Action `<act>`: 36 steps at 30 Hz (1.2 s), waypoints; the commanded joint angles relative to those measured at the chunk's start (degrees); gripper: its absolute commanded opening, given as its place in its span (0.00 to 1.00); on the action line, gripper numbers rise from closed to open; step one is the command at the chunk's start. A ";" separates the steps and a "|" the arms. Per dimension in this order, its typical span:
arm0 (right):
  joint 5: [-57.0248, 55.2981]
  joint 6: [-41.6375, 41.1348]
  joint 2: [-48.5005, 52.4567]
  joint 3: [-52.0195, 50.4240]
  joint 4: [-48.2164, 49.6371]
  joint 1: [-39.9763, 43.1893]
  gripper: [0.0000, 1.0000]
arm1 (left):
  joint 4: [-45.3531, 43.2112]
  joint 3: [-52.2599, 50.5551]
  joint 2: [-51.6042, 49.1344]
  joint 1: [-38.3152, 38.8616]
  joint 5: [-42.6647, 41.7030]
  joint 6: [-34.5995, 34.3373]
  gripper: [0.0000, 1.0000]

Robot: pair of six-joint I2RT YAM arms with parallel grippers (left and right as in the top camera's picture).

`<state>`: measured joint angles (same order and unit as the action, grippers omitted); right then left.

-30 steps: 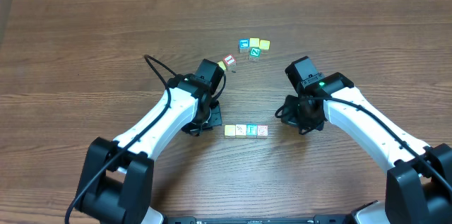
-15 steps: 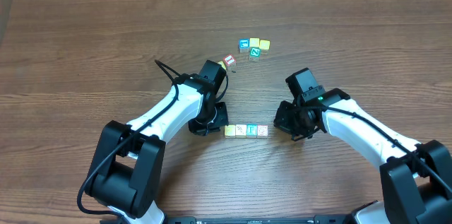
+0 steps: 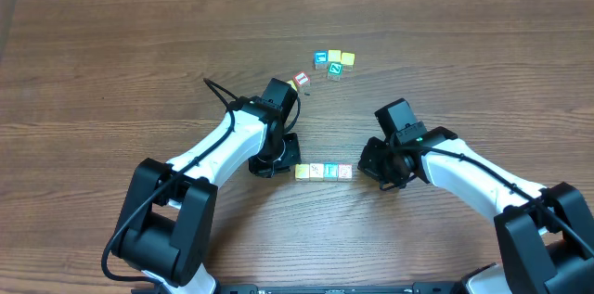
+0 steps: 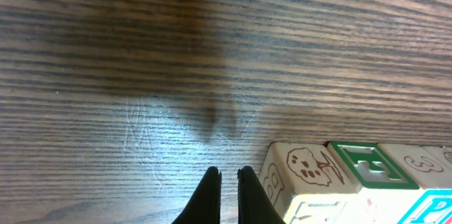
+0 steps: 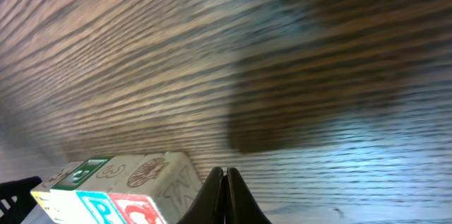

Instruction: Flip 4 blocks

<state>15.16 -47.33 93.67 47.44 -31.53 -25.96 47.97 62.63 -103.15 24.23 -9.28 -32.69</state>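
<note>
Four small blocks lie in a tight row on the wooden table, between my two arms. My left gripper is down at the row's left end, shut and holding nothing. In the left wrist view its fingertips stand just left of the end block, which has a brown drawing on top. My right gripper sits at the row's right end, also shut and empty. In the right wrist view its tips stand right beside the end block.
A cluster of four more cubes, one with a green letter, lies further back. A single red-bordered cube lies near my left arm's wrist. A black cable loops off the left arm.
My right gripper has slid left and down towards the row's right end. My left arm shifted slightly right early on, then stayed still. The blocks have not moved.
</note>
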 commanded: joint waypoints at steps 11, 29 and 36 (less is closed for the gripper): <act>-1.31 -0.96 -0.09 -0.31 1.81 -3.30 0.04 | 2.40 0.02 -0.61 -0.46 -1.33 -0.31 0.04; 0.42 -0.96 -0.09 -0.31 1.75 -3.30 0.04 | -0.33 -0.17 -0.61 -0.46 -1.77 -0.31 0.04; 0.63 -0.96 -0.09 -0.31 1.70 -3.30 0.04 | -1.77 -1.42 -0.61 -0.42 -1.79 -0.33 0.04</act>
<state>15.27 -47.99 93.67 47.44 -30.02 -28.97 46.35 62.41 -103.15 24.23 -10.55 -32.69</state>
